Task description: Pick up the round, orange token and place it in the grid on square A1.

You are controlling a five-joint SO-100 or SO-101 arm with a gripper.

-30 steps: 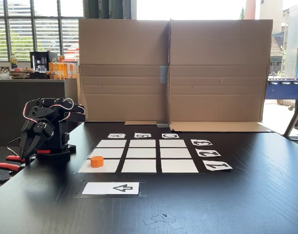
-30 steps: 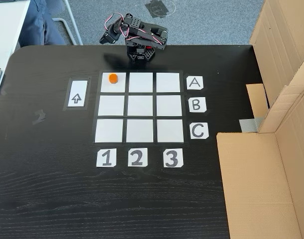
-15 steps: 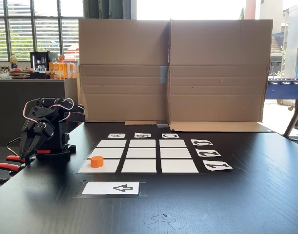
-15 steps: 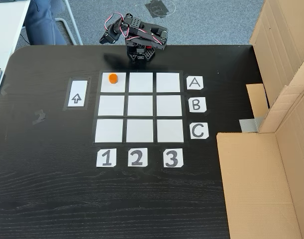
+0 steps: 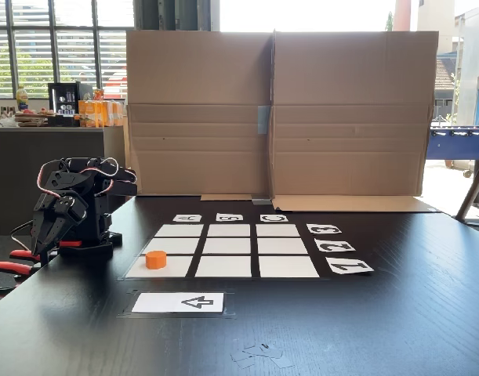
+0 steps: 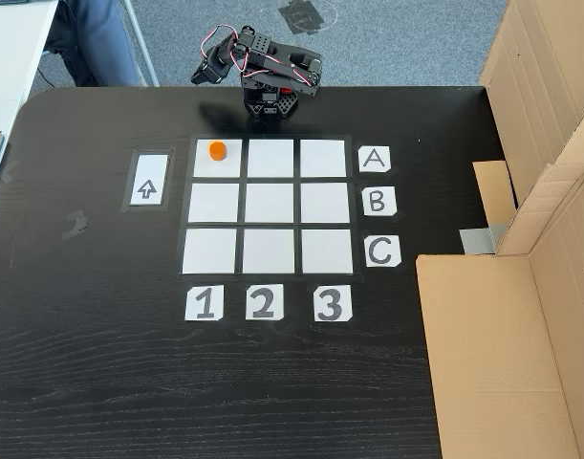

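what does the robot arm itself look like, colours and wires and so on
The arm is small, built of blocky black plastic segments with boxy black servo housings. Thin red and white wires loop in arcs over its top, seen in both fixed views. Its base is black with a red strip low along it. No lettering or markings can be made out at this size.
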